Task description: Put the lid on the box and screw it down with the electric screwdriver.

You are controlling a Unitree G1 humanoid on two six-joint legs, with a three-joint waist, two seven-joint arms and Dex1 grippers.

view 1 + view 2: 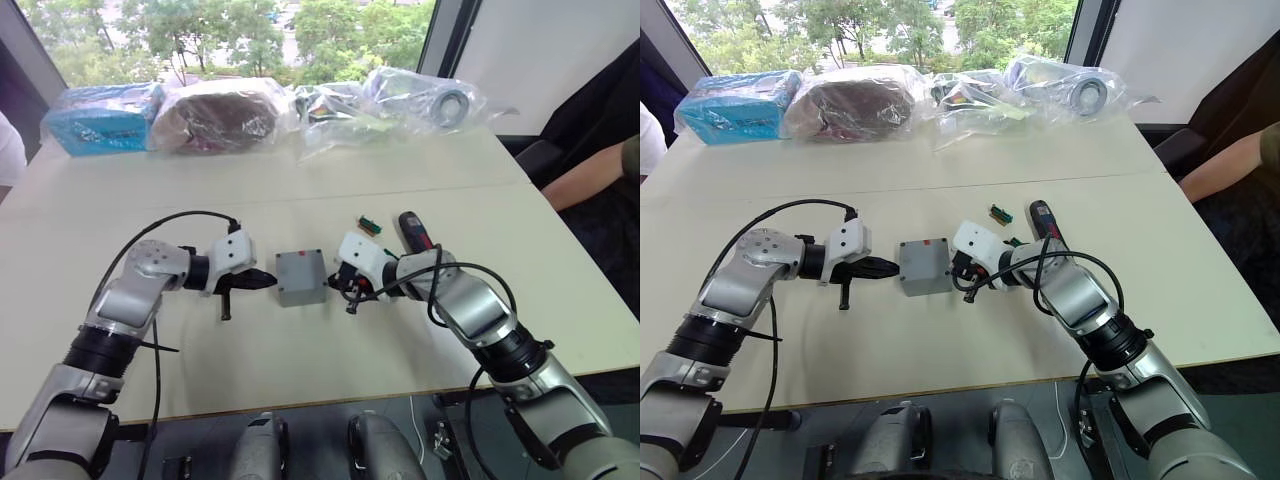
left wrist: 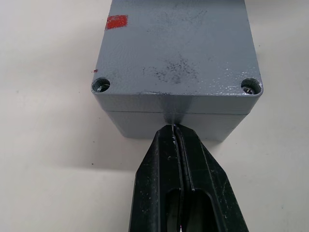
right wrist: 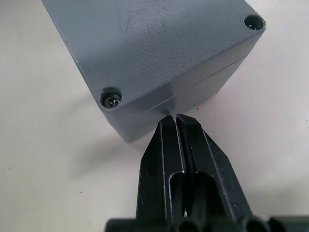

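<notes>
Left eye view: lid sits on box, mid table, between both grippers. Left gripper touches box's left side, fingers pressed together, holding nothing. Right gripper touches right side, fingers pressed together too, empty. Electric screwdriver lies behind right gripper, on robot's right, long way pointing away from robot. Right arm nearer, so likely right arm fetches it. Screws sit in the four lid corners the wrist views show.

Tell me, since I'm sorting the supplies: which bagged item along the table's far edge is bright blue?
The blue box in plastic at the robot's far left. The bag beside it holds something brown; the rest are clear with greyish parts.
</notes>
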